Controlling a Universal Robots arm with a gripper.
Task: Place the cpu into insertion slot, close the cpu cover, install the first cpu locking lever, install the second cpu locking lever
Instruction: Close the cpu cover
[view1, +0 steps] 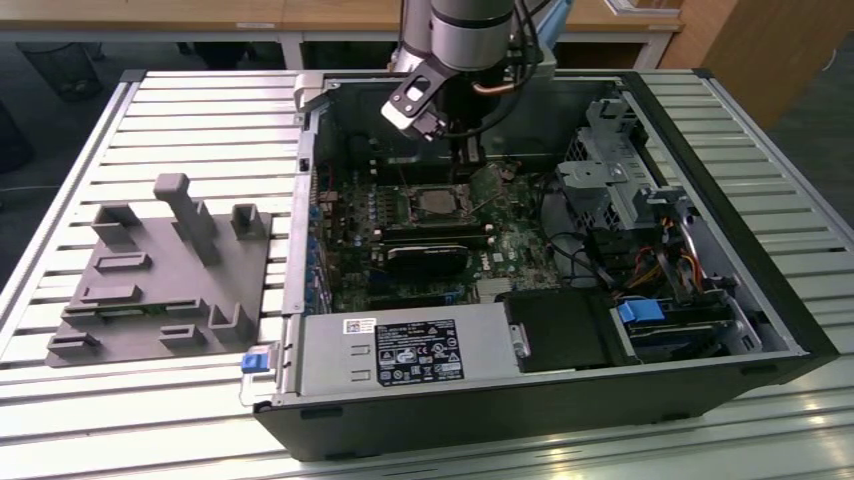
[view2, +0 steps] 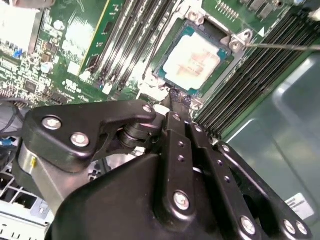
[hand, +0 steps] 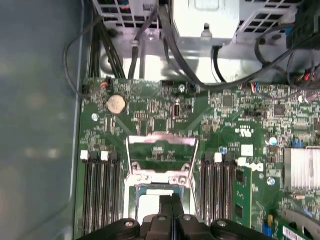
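- Inside the open case (view1: 534, 410), on the table (view1: 200, 110), the arm reaches down over the green board (hand: 235, 120).
- The gripper (view1: 463, 160) hangs just above the slot (view2: 212, 31), by its edge.
- In the first wrist view the gripper (hand: 172, 201) has its fingers (hand: 167, 210) pressed together with only a thin seam between them, and nothing is pinched.
- The cpu (view2: 195, 55) lies flat in the slot, pale top up; in the exterior view the cpu (view1: 434, 203) sits at mid-board.
- The cover (hand: 161, 138) stands swung open on the gripper's side of the slot, off the cpu.
- A thin lever (view2: 280, 46) sticks out past the slot's corner, not latched.
- Black memory slots (hand: 100, 195) flank the slot on both sides.
- A gray fixture (view1: 160, 270) lies on the table at the exterior view's left, well apart from the case.
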